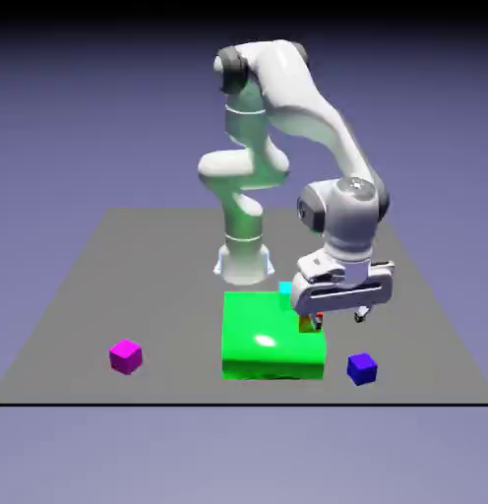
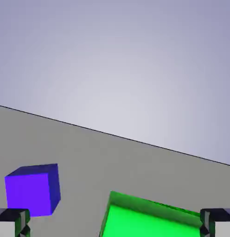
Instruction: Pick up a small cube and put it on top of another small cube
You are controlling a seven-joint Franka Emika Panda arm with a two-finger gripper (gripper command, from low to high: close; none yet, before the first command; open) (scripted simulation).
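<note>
Currently, small dark blue cube (image 1: 362, 369): on the grey flat surface (image 1: 174, 295), toward the exterior view's right, near the front edge and just beside the big green block, with a strip of grey between them.
Small magenta cube (image 1: 126, 356): on the same surface, toward the exterior view's left, well apart from the green block and turned so that an edge faces the camera.
Big glossy green block (image 1: 273, 340): between the blue and magenta cubes, resting on the surface.
Small orange cube (image 1: 307, 323): seen at the green block's right side, partly hidden by a fingertip; its exact resting place cannot be told.
Small cyan cube (image 1: 285, 289): seen over the back right of the green block in the exterior view, partly covered; what it touches is unclear.
White two-finger hand (image 1: 339, 320): fingers wide apart, nothing clamped between them, hovering above the surface near the right end of the green block.
White jointed arm (image 1: 309, 94): arched up from its base and bent down toward the exterior view's right.
Hand view: blue cube at the lower left, just above one grey fingertip (image 2: 14, 222); green block at the bottom, toward the other tip.
</note>
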